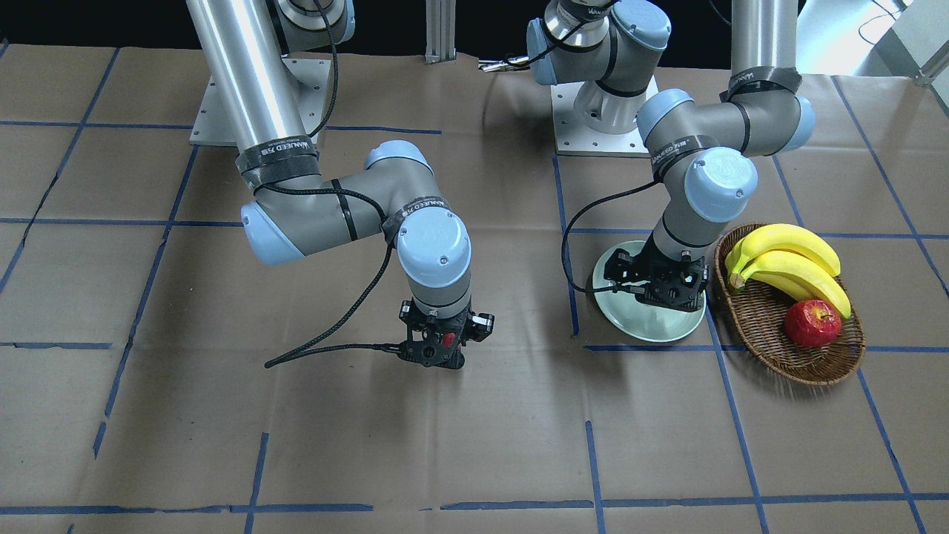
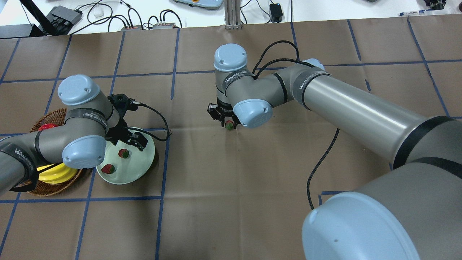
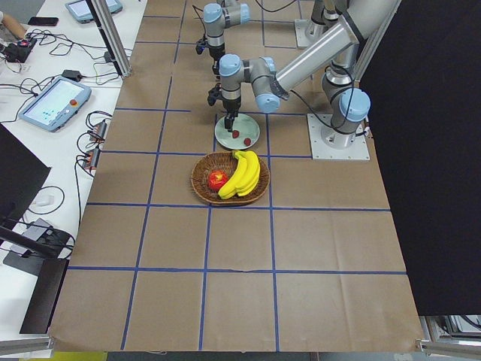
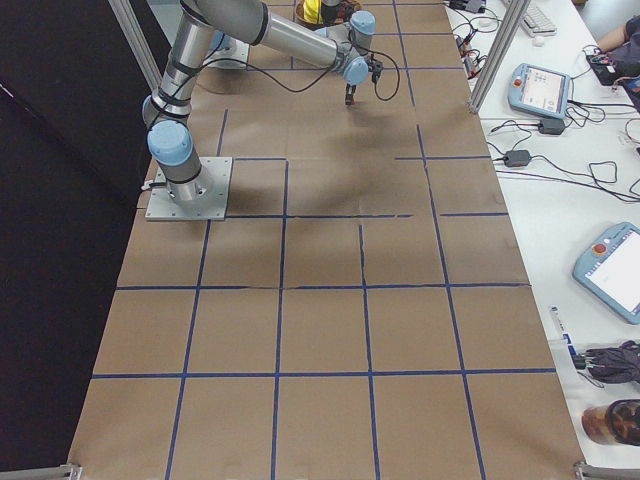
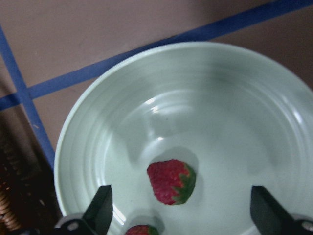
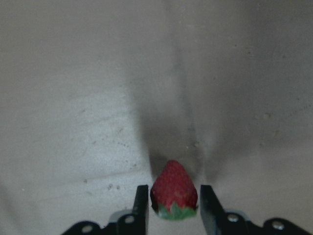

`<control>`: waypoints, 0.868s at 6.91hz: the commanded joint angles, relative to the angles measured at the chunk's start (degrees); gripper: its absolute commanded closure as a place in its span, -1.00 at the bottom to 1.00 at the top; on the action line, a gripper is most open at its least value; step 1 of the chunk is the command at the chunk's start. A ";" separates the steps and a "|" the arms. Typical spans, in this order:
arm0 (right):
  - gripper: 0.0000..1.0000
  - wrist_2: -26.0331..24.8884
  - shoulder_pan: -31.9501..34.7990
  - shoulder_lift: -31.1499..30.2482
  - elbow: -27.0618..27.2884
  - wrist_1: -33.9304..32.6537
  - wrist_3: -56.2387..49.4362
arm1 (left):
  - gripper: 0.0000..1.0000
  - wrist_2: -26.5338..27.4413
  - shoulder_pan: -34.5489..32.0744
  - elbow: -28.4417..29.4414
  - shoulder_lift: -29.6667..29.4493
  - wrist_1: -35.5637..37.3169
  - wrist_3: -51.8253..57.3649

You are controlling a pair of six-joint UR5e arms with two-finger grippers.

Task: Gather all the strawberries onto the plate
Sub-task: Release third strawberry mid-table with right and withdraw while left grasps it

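Brown paper with a grid of blue tape lines [image 2: 165, 162] covers the table [image 2: 252, 202], and both arms stand bent over it with the wrists turned straight down. The right arm reaches in to the middle of the table. The right gripper [image 6: 173, 196] points at the paper, and its two black fingers [image 6: 141, 200] are opening around one strawberry [image 6: 174, 188]. This strawberry stands with its long axis along the fingers, the green cap up toward the wrist and the red tip down, very near the paper; whether the tip touches it I cannot tell. The left arm is folded at the elbow over the basket [image 1: 771, 326], and the left gripper [image 2: 131, 139] hangs above the far part of the plate [image 2: 140, 162] with the fingers spread wide and nothing between them. Two strawberries lie on their sides inside the plate, apart from each other. One [image 2: 123, 153] is near the plate's middle; in the left wrist view its cap points to the lower right. The other [image 2: 108, 168] is nearer to the rim on the basket's side. The basket stands just beside the plate and holds the bananas [image 1: 793, 263] and an apple [image 1: 812, 322].
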 commanded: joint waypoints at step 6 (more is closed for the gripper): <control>-1.00 -3.18 -18.34 -23.67 -1.74 31.36 -23.44 | -0.99 -7.07 -24.44 18.58 -11.66 -2.63 -31.61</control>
